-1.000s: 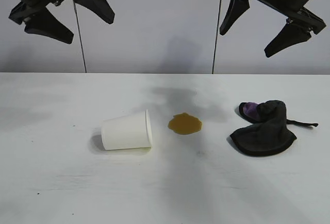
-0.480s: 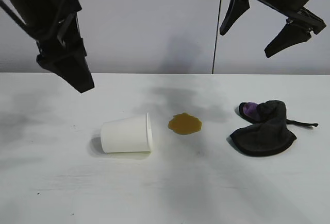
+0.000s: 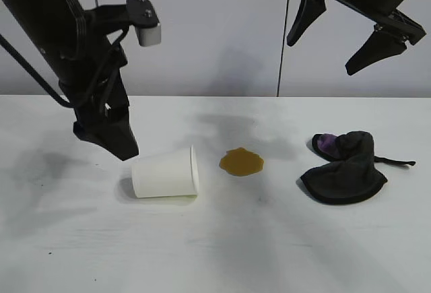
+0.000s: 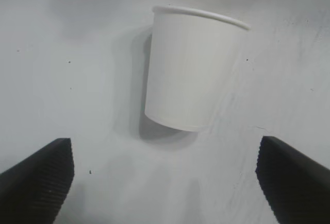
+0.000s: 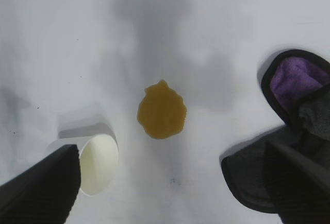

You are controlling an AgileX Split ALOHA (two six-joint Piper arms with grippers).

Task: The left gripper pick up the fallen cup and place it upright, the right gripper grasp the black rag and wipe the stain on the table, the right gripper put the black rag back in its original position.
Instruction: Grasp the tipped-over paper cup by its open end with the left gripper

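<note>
The cup [image 3: 166, 172] lies on its side on the white table [image 3: 81, 252], its rim turned toward the stain [image 3: 241, 161], which sits just beside the rim but apart from it. The left gripper [image 3: 111, 138] hangs low over the table at the closed bottom end of the cup, pointing steeply down, with a small white-grey cylinder [image 3: 148, 31] sticking out near its wrist. In the exterior view its tip is close to the cup's base; whether it touches cannot be told from there. The left wrist view shows its fingers [image 4: 37, 180] spread wide, one on either side, with the cup [image 4: 191, 69] lying between and beyond them, clear of both, and nothing held. The right gripper [image 3: 350, 34] hangs high above the table, over the area between the stain and the black rag [image 3: 345, 168], its two fingers also spread apart and empty. The rag rests in a heap on the table well to the far side of the stain from the cup, a purple patch [image 3: 328, 141] showing at its upper edge and a thin string [image 3: 397, 162] trailing outward. From the right wrist view, the stain [image 5: 162, 109] lies between the cup's open mouth [image 5: 98, 163] and the rag [image 5: 289, 147].
</note>
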